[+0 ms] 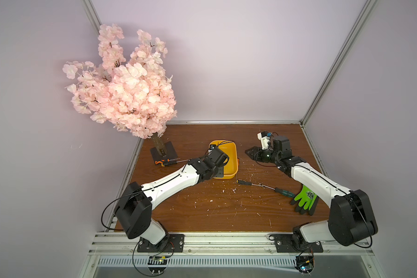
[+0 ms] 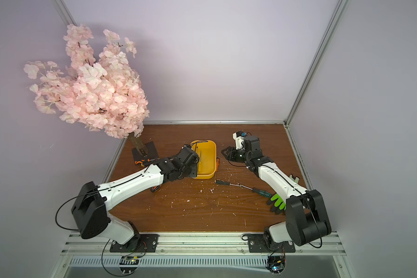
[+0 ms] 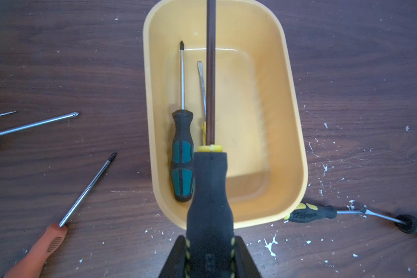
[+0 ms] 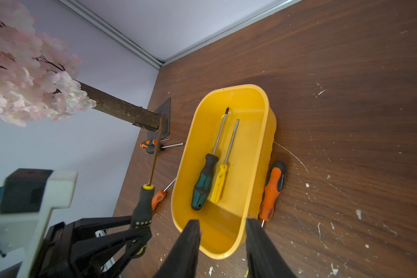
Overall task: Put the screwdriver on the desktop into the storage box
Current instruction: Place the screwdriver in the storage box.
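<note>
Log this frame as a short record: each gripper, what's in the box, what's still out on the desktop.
left gripper: shut on black screwdriver, held over the box
right gripper: open, empty, near the box
in box: teal screwdriver, yellow screwdriver, side by side
on desktop: orange screwdriver beside the box; several more scattered
other: glove, tree

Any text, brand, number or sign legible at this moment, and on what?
Nothing reads clearly.
Green glove: dark print on its back, too small.
Orange screwdriver beside the storage box: lettering along the handle, blurred.
Black screwdriver in the left pincer: embossed marks on the handle, unreadable.
</note>
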Robot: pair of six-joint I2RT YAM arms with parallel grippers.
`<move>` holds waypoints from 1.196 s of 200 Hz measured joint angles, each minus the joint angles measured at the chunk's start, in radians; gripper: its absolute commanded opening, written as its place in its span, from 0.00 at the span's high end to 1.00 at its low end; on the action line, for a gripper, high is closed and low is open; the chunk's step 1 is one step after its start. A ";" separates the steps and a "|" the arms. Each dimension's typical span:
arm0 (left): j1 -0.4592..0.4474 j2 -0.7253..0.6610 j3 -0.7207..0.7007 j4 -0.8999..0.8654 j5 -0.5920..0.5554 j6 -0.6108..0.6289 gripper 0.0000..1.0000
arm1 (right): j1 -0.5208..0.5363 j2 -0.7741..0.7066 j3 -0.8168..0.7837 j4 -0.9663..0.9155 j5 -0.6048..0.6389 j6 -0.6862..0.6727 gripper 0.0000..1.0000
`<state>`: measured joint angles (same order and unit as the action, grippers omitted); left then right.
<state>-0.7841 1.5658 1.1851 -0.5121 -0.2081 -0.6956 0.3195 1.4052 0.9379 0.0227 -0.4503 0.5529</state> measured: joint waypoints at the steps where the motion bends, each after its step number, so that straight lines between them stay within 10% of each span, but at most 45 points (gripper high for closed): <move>1: 0.000 0.004 0.003 0.001 0.002 0.002 1.00 | -0.001 -0.002 -0.001 0.000 0.000 0.000 0.62; 239: 0.115 0.423 0.299 0.101 0.200 0.163 1.00 | -0.021 -0.157 -0.097 -0.035 0.061 0.019 0.62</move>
<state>-0.6693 1.9888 1.4837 -0.4114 -0.0078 -0.5323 0.2985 1.2480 0.8410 -0.0124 -0.3889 0.5724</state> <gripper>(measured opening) 0.263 0.384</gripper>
